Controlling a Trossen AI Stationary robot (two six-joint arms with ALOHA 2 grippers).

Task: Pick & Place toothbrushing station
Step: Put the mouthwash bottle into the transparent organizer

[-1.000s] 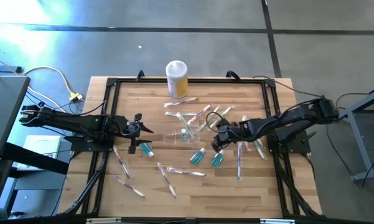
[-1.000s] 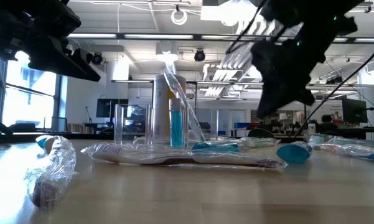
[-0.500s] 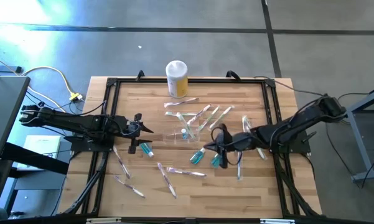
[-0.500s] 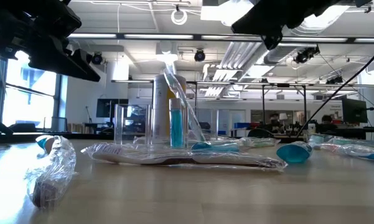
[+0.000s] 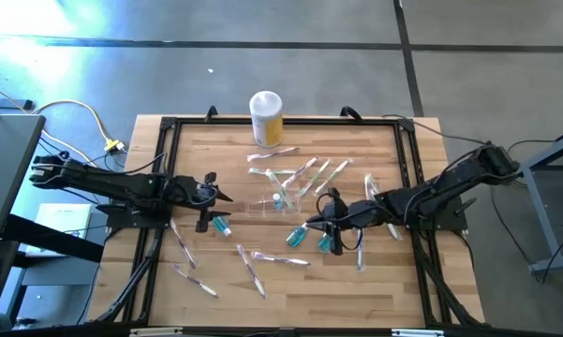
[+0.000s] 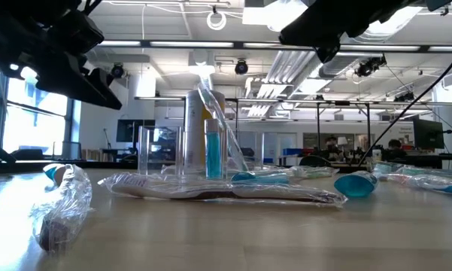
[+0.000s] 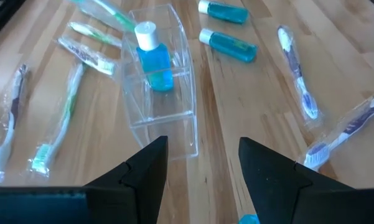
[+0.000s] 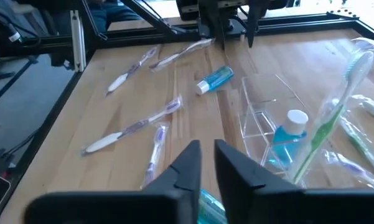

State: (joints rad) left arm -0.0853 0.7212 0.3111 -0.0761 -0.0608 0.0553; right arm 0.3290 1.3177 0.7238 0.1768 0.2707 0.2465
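2 grippers flank the clear plastic toothbrushing station (image 5: 279,200) mid-desk (image 5: 215,300): the left gripper (image 5: 215,194), fingers apart and empty, faces it nearby; the right gripper (image 5: 311,227), fingers narrowly apart, hangs just beside it.

My work surface is a pale slatted wooden table (image 5: 215,281) edged by a black metal frame (image 5: 164,187). On it stand a yellow jar with a white lid (image 5: 266,118) at the far edge and a clear plastic container (image 5: 274,201) mid-table. Wrapped toothbrushes (image 5: 251,265) lie scattered, with small blue bottles (image 5: 221,226) among them.
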